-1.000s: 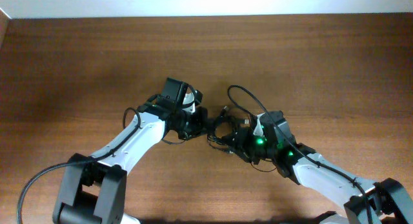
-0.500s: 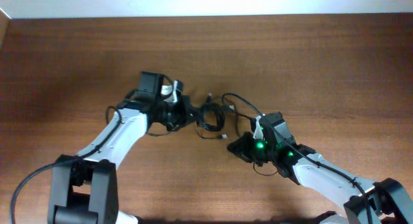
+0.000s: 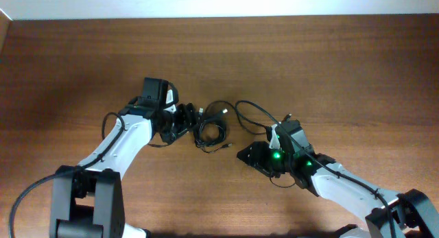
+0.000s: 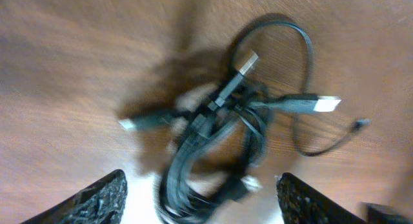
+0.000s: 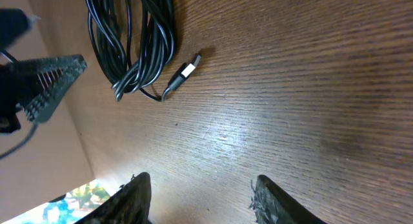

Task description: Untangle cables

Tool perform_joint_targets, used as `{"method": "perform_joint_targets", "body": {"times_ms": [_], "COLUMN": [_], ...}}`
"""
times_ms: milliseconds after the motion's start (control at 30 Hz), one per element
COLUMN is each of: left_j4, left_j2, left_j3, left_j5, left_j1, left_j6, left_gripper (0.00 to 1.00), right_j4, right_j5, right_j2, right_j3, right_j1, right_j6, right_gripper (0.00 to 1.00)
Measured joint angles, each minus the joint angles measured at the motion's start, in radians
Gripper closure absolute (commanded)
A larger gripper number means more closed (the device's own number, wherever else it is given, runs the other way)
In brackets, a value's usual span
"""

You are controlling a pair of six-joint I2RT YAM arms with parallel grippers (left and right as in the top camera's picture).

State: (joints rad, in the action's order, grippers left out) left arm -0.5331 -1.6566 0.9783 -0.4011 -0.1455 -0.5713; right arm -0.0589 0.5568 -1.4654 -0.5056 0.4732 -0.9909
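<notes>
The cables (image 3: 212, 128) lie as one looped black bundle on the wooden table, between the two arms. In the left wrist view the cables (image 4: 226, 127) look blurred, with silvery plugs sticking out to the right and upper middle. My left gripper (image 3: 184, 119) is just left of the bundle and open; its fingertips (image 4: 110, 192) stand wide, with the bundle's near end between them, untouched. My right gripper (image 3: 244, 156) is open to the lower right of the bundle, with bare table between its fingers (image 5: 264, 192). The right wrist view shows the cables (image 5: 132, 37) and one plug (image 5: 185, 71) at upper left.
A thicker black cable (image 3: 255, 113) arcs from near the bundle to the right arm. The table's far edge (image 3: 219, 17) meets a pale wall. The left gripper's finger (image 5: 51, 79) shows at the left in the right wrist view.
The left gripper dragged the bundle leftwards, then opened and let it go. The right gripper opened wider and moved slightly down.
</notes>
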Motion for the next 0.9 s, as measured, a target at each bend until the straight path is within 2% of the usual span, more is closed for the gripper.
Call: {"method": "perform_joint_targets", "body": {"times_ms": [33, 67, 167, 200, 233, 267, 333, 433, 533, 633, 800, 867, 900], "left_j4": [0.004, 0.010, 0.040, 0.046, 0.048, 0.049, 0.060, 0.100, 0.121, 0.134, 0.149, 0.161, 0.166], "left_j2": [0.000, 0.000, 0.000, 0.000, 0.000, 0.000, 0.000, 0.000, 0.000, -0.004, -0.069, -0.108, -0.129], "left_j3": [0.000, 0.000, 0.000, 0.000, 0.000, 0.000, 0.000, 0.000, 0.000, 0.000, 0.000, 0.000, 0.000], "left_j5": [0.040, 0.064, 0.118, 0.129, 0.135, 0.142, 0.151, 0.175, 0.245, 0.309, 0.355, 0.373, 0.381], "left_j1": [0.000, 0.000, 0.000, -0.002, -0.005, -0.015, -0.042, -0.106, -0.155, -0.192, -0.209, -0.209, -0.209], "left_j6": [0.070, 0.105, 0.181, 0.198, 0.210, 0.235, 0.294, 0.399, 0.449, 0.480, 0.489, 0.476, 0.469], "left_gripper": [0.55, 0.60, 0.63, 0.62, 0.54, 0.38, 0.36, 0.39, 0.40, 0.50, 0.53, 0.57, 0.79], "right_j4": [0.000, 0.000, 0.000, 0.000, 0.000, 0.000, 0.000, 0.000, 0.000, 0.000, 0.000, 0.000, 0.000], "right_j5": [-0.003, -0.005, -0.011, -0.011, -0.012, -0.015, -0.019, -0.023, -0.023, -0.023, -0.023, -0.023, -0.023], "right_j2": [0.000, 0.000, 0.000, 0.000, 0.000, 0.000, 0.000, 0.000, 0.000, 0.000, 0.000, 0.000, 0.000], "right_j3": [0.000, 0.000, 0.000, 0.000, 0.000, 0.000, 0.000, 0.000, 0.000, 0.000, 0.000, 0.000, 0.000], "right_j1": [0.000, 0.000, 0.000, 0.000, 0.000, 0.000, 0.000, 0.000, 0.000, 0.000, 0.000, 0.000, 0.000], "right_j6": [0.000, 0.000, 0.001, 0.000, 0.000, 0.001, 0.001, 0.000, 0.000, 0.000, 0.001, 0.000, 0.000], "right_gripper": [0.47, 0.46, 0.43, 0.42, 0.41, 0.41, 0.40, 0.36, 0.35, 0.35, 0.34, 0.34, 0.34]}}
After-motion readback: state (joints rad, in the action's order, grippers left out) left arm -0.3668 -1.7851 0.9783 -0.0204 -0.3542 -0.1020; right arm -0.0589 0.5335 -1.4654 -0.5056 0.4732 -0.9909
